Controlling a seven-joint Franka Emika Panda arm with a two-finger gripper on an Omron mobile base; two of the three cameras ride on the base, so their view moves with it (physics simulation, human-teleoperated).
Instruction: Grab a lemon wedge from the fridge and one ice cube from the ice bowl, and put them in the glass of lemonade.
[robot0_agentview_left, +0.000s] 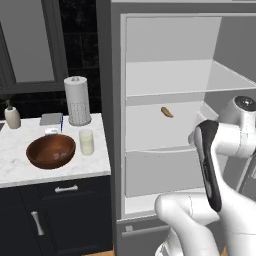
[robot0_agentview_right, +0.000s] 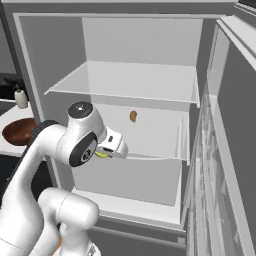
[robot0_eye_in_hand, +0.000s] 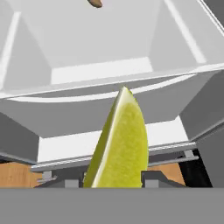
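**One wedge in the grip, fridge open**

One tall fridge (robot0_agentview_right: 145, 65) is seen with its door swung wide, so the shelves can be reached. On the marble counter (robot0_agentview_left: 15, 172) beside it, the ice bowl (robot0_agentview_left: 51, 151) and the glass of lemonade (robot0_agentview_left: 86, 142) are set close together, seemingly for an easy drop-off. The gripper (robot0_agentview_right: 106, 153) is clamped on the lemon wedge (robot0_eye_in_hand: 119, 144), which is held clear of the shelf front, judged ready for carrying.
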